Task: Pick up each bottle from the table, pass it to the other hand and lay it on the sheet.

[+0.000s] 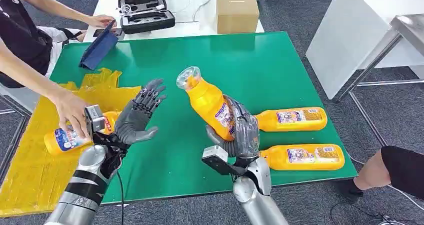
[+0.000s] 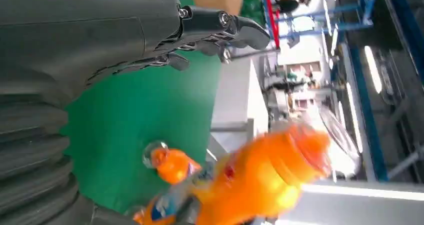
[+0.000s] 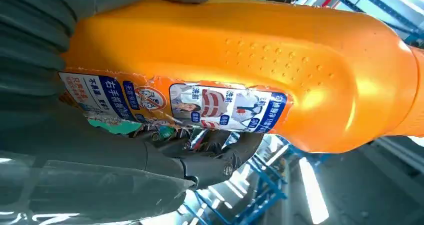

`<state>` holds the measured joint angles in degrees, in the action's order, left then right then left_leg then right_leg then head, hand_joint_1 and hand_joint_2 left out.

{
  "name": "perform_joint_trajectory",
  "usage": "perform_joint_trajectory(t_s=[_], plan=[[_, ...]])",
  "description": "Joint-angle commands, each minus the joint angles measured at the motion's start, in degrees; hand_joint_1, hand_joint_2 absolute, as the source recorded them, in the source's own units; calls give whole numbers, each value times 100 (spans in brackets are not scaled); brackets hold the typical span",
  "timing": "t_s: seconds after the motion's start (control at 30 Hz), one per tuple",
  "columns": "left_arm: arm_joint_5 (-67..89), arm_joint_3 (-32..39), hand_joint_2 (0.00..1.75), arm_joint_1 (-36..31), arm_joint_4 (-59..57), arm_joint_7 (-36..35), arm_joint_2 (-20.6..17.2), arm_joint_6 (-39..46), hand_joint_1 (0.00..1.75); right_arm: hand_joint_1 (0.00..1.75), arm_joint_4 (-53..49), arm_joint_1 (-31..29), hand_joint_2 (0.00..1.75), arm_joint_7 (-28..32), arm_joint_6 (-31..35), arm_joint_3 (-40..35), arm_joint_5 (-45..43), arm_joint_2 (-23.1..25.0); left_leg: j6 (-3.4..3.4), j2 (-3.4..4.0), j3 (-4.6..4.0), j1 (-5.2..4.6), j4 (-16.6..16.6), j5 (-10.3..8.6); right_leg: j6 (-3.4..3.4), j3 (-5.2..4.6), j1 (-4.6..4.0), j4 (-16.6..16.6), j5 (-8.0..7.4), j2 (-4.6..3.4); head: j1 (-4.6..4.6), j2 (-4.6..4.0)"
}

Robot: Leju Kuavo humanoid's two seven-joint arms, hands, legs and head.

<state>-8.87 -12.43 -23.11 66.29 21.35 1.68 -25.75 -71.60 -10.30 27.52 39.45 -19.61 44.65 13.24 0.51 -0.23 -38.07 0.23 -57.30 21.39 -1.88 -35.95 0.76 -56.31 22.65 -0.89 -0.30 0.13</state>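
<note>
Right now our right hand point(image 1: 240, 130) grasps an orange plastic bottle with a clear cap and a blue-and-white label point(image 1: 210, 103), fingers wrapped around its lower body. We hold it above the green table top point(image 1: 280, 65), tilted so the cap leans toward our left side. In the right wrist view the same bottle point(image 3: 240, 60) lies across the palm, its torn label facing the camera and dark fingers point(image 3: 210, 155) curled beneath it.

Our left hand point(image 1: 140, 117) is released and holds nothing: palm turned toward the held bottle, fingers spread, thumb out, with a clear gap between the two. From the left wrist view we see those fingers point(image 2: 220, 27) stretched out over the green surface, and the held bottle point(image 2: 260, 180) blurred beyond them.

Further out, two more orange bottles lie on their sides at the table's right, one nearer the middle point(image 1: 291, 118) and one closer to the near edge point(image 1: 302, 156), both just beside our right hand. At the left, a crumpled yellow sheet point(image 1: 30, 170) covers the table's corner; a fourth orange bottle point(image 1: 67, 139) lies on it, with a person's hand point(image 1: 72, 112) resting on it. Behind the table stand a cardboard box point(image 1: 237, 10) and an open black case point(image 1: 145, 12).
</note>
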Motion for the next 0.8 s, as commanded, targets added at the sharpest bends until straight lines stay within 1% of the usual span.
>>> perform_joint_trajectory(t_s=[0.03, 0.07, 0.13, 0.17, 0.23, 0.27, 0.33, 0.37, 0.43, 0.47, 0.53, 0.57, 0.63, 0.67, 0.73, 0.77, 0.8], plan=[[-57, -697, 175, -74, 199, -82, -184, 130, 0, 175, 271, -187, 175, -1, 55, 96, 275, 136, -2, 2, 12, 1, 1, 4, 5, 12, -2, 2, 3, 3, 2, 0], [-61, -791, 175, -114, 168, -75, -161, 147, 0, 175, 400, -270, 175, 52, 55, -41, 236, 141, -4, 1, 26, 3, -1, 10, 7, 27, -5, 1, 9, 7, 2, 0], [-65, -888, 175, -227, 19, -84, -103, 205, 0, 175, 551, -369, 175, 97, 55, -223, 382, 216, -3, 2, 13, 1, 1, 4, 5, 13, -3, 2, 3, 3, 0, 0], [-91, -914, 175, -291, -85, -86, -61, 234, 0, 175, 645, -420, 175, 102, 55, -307, 440, 269, -4, 3, 29, 2, -1, 11, 8, 28, -4, -1, 10, 5, 2, 0], [-119, -975, 175, -419, -326, -72, 22, 298, 0, 175, 934, -572, 175, 127, 55, -600, 420, 350, -3, 3, 11, 1, 1, 2, 4, 10, -3, 1, 1, 2, 2, 0], [-118, -991, 175, -441, -370, -71, 44, 309, 0, 175, 950, -590, 175, 117, 55, -609, 426, 385, -5, 7, 28, 3, -3, 11, 8, 26, -6, -2, 8, 1, 2, 0], [-118, -991, 175, -441, -370, -71, 44, 309, 0, 175, 950, -590, 175, 117, 55, -609, 426, 385, -3, 2, 14, 1, 2, 2, 5, 10, -3, 2, 2, 3, 0, 0], [-118, -991, 175, -441, -370, -71, 44, 309, 0, 175, 950, -590, 175, 117, 55, -609, 426, 385, -5, 0, 31, 2, 2, 8, 8, 28, -5, 2, 8, 9, 0, 0], [-130, -988, 175, -442, -386, -58, 35, 307, 0, 175, 949, -586, 175, 123, 55, -604, 421, 373, -2, -3, 16, 2, 3, 1, 5, 14, -4, 3, 3, 8, 2, 0], [-161, -1004, 175, -466, -432, -42, 43, 299, 0, 175, 1008, -625, 175, 201, 55, -734, 378, 344, -3, -1, 30, 3, 2, 7, 6, 28, -6, 3, 8, 9, 0, 0], [-173, -1039, 175, -551, -586, -30, 112, 341, 0, 175, 1050, -656, 175, 371, 55, -934, 303, 393, -1, 3, 16, 0, 4, 2, 3, 12, -2, 3, 2, 3, 0, 0], [-189, -1056, 175, -612, -694, -20, 160, 358, 0, 175, 1090, -667, 175, 458, 55, -1056, 229, 432, -3, 3, 32, 4, -2, 12, 7, 31, -7, 1, 10, 6, 2, 0], [-244, -1089, 175, -775, -988, 15, 252, 424, 0, 175, 1090, -714, 175, 664, 49, -1526, -181, 427, -3, -1, 18, 2, -1, 5, 5, 17, -4, 0, 6, 8, 0, 0], [-280, -1088, 175, -850, -1116, 31, 285, 442, 0, 175, 1018, -712, 175, 762, -50, -1736, -394, 412, -4, -2, 28, 4, -3, 10, 7, 28, -6, -1, 11, 10, 2, 0], [-357, -1061, 175, -951, -1302, 73, 325, 459, 0, 175, 975, -736, 175, 774, -243, -1991, -657, 359, -3, -3, 14, 1, 2, 2, 5, 14, -2, 1, 4, 9, 2, 0], [-377, -1040, 175, -985, -1370, 91, 329, 475, 0, 175, 1017, -744, 175, 745, -319, -2065, -707, 356, -5, 0, 27, 4, -2, 9, 8, 27, -7, -1, 9, 8, 0, 0], [-413, -1007, 175, -1018, -1444, 127, 343, 461, 0, 175, 1109, -793, 175, 693, -456, -2146, -785, 331, -4, -6, 22, 4, -1, 6, 7, 24, -6, 1, 8, 14, 2, 0]])
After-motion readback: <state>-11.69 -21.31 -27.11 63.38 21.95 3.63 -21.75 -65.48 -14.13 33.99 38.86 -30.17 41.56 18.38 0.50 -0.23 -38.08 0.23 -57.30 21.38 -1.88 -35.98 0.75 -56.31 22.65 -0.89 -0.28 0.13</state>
